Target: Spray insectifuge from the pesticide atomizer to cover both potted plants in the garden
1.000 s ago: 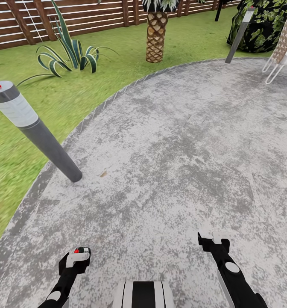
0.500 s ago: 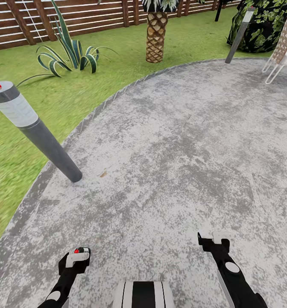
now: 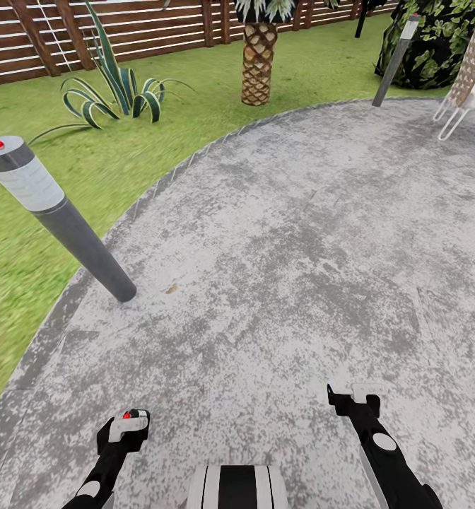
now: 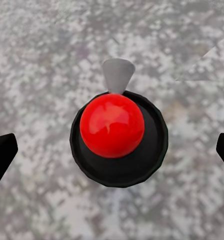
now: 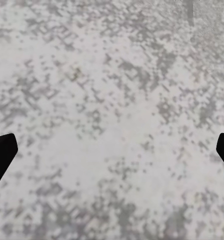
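Observation:
The pesticide atomizer (image 4: pixel 112 125) is seen from straight above: a red ball on a round dark cap with a grey nozzle, over the grey paving. It sits centred between the fingers of my left gripper (image 4: pixel 112 155), which stand wide apart at the picture's edges and do not touch it. In the head view its red top (image 3: pixel 131 414) peeks out at the tip of my left gripper (image 3: pixel 126 424), low on the left. My right gripper (image 3: pixel 352 396) is open over bare paving. The potted plants are out of view.
A leaning grey lamp post (image 3: pixel 61 215) with a red dot stands at the patio's left rim. Beyond it are lawn, a striped agave (image 3: pixel 117 88), a palm trunk (image 3: pixel 257 60), a second lamp post (image 3: pixel 394 60), a white chair (image 3: pixel 471 92) and the slatted fence (image 3: pixel 160 28).
The head view has shifted very slightly, so the camera moved. Both arms and the atomizer hold the same places.

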You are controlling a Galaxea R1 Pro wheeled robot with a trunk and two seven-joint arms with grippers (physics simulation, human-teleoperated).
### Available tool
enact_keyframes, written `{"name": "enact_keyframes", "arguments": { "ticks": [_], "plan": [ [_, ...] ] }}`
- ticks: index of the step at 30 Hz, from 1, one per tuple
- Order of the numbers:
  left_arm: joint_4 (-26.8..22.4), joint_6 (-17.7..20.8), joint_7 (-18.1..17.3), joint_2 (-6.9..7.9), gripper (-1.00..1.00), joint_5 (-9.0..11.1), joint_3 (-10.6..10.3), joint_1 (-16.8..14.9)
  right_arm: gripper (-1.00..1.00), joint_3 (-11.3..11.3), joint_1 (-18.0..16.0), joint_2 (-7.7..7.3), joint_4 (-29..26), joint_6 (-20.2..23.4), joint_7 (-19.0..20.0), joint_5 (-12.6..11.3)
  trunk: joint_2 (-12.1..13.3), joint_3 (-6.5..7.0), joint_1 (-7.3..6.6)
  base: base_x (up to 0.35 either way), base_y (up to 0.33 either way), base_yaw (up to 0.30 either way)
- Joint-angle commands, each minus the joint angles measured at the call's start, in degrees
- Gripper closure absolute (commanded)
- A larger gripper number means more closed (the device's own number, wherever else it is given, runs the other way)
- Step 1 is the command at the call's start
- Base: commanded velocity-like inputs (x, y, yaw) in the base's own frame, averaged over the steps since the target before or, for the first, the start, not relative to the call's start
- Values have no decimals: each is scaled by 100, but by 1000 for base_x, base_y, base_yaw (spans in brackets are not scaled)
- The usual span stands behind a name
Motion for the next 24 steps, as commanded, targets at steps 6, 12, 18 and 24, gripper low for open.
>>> {"name": "enact_keyframes", "arguments": {
  "ticks": [6, 12, 18, 24],
  "plan": [
    [5, -13, 8, -5, 100, -61, 43, -3, -100, -6, -2, 1, 1, -7, -7, 59, -1, -3, -1, 0, 0, 0],
    [5, -12, 8, -2, 100, -60, 39, -3, -100, -6, -2, 1, 1, -7, -7, 60, -1, -3, -1, 0, 0, 0],
    [5, -20, 8, -2, 100, -60, 36, -3, -100, -6, -2, 1, 1, -7, -7, 57, -1, -3, -1, 0, 0, 0],
    [-3, -21, 8, -2, 100, -60, 40, 2, -100, -6, -2, 1, 1, -7, -7, 61, -1, -3, -1, 0, 0, 0]
  ]
}}
